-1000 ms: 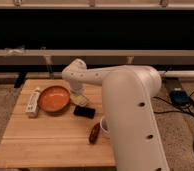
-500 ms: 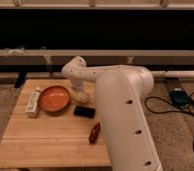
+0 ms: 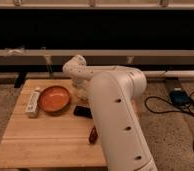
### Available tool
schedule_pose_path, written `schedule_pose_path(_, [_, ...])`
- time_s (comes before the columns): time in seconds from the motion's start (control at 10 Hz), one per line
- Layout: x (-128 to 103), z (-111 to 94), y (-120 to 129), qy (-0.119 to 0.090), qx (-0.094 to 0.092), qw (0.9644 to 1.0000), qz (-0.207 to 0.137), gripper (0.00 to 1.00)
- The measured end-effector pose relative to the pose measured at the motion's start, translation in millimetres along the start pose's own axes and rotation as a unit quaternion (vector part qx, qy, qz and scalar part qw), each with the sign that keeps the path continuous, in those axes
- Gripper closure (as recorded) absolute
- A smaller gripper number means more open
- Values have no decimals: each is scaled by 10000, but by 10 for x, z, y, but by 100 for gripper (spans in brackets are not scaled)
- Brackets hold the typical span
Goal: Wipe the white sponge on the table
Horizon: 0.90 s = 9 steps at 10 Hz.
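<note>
The white sponge [image 3: 80, 94] shows as a small cream block on the light wooden table [image 3: 45, 140], just right of an orange bowl. My gripper [image 3: 79, 90] reaches down onto it from the white wrist [image 3: 75, 67] at the table's far edge and is shut on the sponge, which rests against the tabletop. The arm's thick white link [image 3: 115, 115] crosses the right half of the table and hides that part of it.
An orange bowl [image 3: 54, 99] sits left of the sponge, with a long white bar-shaped object [image 3: 33, 102] beside it. A black flat object [image 3: 82, 111] and a reddish-brown item [image 3: 93, 135] lie nearer the front. Cables and a blue box [image 3: 179, 96] lie on the floor at right.
The sponge has slid a little toward the far edge with the gripper on it. The arm's big link has swung left over the table. The bowl has not moved.
</note>
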Motion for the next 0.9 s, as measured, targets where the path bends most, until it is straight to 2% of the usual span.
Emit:
schedule_pose_path(0.5, [209, 165, -163, 172, -26, 9993, 339, 100])
schedule_pose_path(0.9, [561, 226, -307, 279, -41, 9972, 691, 100])
